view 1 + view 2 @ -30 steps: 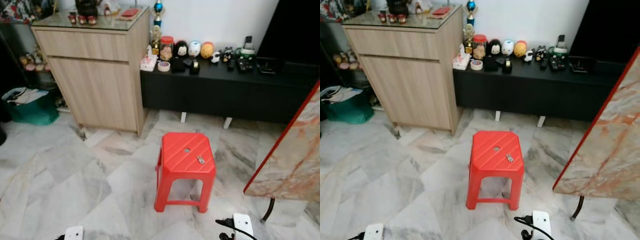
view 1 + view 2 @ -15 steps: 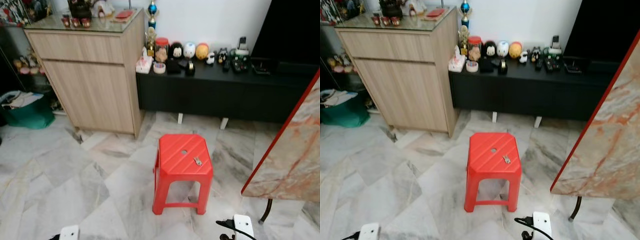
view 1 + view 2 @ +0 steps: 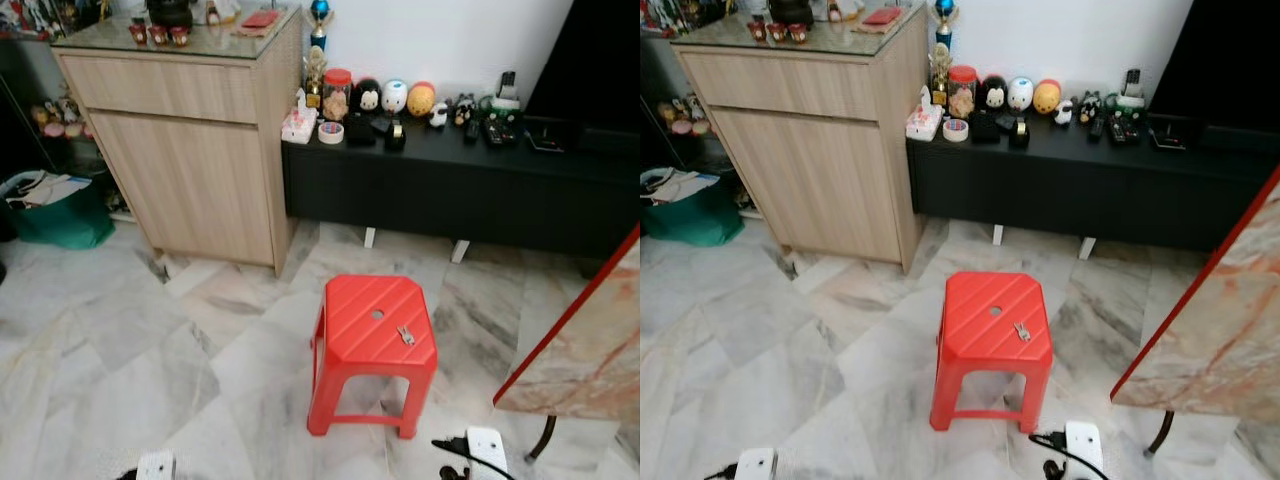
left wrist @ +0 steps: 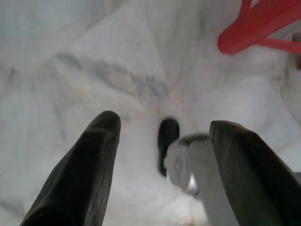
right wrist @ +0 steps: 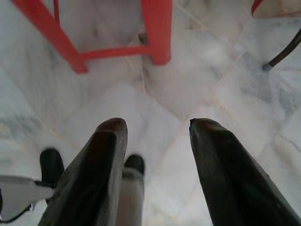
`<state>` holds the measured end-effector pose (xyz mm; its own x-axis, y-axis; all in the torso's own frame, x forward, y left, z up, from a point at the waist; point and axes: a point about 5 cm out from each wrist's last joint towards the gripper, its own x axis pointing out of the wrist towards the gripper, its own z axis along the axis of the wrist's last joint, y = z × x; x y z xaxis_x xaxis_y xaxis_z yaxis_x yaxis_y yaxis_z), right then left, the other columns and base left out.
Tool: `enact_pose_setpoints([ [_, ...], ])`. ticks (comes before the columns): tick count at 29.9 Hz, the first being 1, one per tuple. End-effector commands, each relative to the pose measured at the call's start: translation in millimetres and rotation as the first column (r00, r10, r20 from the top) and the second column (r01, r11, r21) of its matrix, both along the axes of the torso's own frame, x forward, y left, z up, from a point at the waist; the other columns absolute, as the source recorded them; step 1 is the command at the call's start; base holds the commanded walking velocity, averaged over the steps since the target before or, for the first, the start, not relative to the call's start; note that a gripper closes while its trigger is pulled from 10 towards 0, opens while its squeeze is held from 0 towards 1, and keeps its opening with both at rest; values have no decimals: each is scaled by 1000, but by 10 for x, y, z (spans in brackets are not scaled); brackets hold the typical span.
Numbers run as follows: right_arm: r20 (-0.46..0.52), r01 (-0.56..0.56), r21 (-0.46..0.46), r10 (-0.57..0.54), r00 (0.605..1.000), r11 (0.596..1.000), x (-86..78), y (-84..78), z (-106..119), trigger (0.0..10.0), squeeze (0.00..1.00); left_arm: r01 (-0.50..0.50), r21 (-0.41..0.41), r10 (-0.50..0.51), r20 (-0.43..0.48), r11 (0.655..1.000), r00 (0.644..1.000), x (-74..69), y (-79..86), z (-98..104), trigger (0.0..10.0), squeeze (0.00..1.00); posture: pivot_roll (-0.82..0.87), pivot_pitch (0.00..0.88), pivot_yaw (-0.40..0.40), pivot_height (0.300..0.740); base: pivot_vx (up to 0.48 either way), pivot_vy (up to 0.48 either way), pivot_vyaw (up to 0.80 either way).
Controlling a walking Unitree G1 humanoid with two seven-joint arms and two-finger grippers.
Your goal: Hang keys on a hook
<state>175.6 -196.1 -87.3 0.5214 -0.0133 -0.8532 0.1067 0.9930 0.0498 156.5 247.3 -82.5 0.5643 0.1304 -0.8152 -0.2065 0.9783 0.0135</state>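
Keys [image 3: 404, 336] are sitting on the red stool [image 3: 372, 330], now slightly nearer after the camera's shift, so approach is ongoing; left gripper [image 4: 162, 155] and right gripper [image 5: 155, 150] are hanging released, empty.

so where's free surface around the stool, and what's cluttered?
The red stool top is bare except the keys near its right edge, beside the centre hole. Marble floor between stool and wooden cabinet is open. The black console top is crowded with figurines and jars, and the cabinet's glass top holds items too.
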Motion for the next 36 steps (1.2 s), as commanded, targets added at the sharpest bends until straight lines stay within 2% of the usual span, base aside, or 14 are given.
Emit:
enact_pose_setpoints([
  [1, -11, 4, -16, -4, 1000, 1000, -37, -70, -6, 10000, 0, 12, -10, -12, -13, 1000, 1000, 14, -46, -11, 10000, 0, 111, 0, -57, 740, 251, 0, 0],
  [5, -11, -1, -16, 1, 1000, 1000, -37, -70, -6, 10000, 0, 8, -5, -8, -11, 1000, 1000, 2, 14, 2, 10000, 0, 110, 0, -56, 740, 252, 0, 256],
  [11, -9, -7, -16, 7, 1000, 1000, -35, -69, -4, 10000, 0, -1, -1, 1, -28, 1000, 1000, -128, 85, -23, 10000, 0, 110, 0, -56, 740, 256, 0, 628],
  [18, -7, -2, -13, 2, 1000, 1000, -33, -69, -3, 10000, 0, 5, -6, -5, -23, 1000, 1000, -63, 9, -24, 10000, 0, 111, 0, -58, 740, 256, 0, 721],
  [25, -4, 18, -12, -18, 1000, 1000, -34, -69, -4, 10000, 0, 8, -10, -9, -27, 1000, 1000, -79, -33, -42, 10000, 0, 110, 0, -56, 740, 256, 0, 0],
  [36, 6, 56, -4, -56, 998, 998, -38, -70, -5, 10000, 0, -7, 9, 7, -30, 1000, 1000, -163, 197, 2, 10000, 0, 109, 0, -57, 740, 256, 0, -116],
])
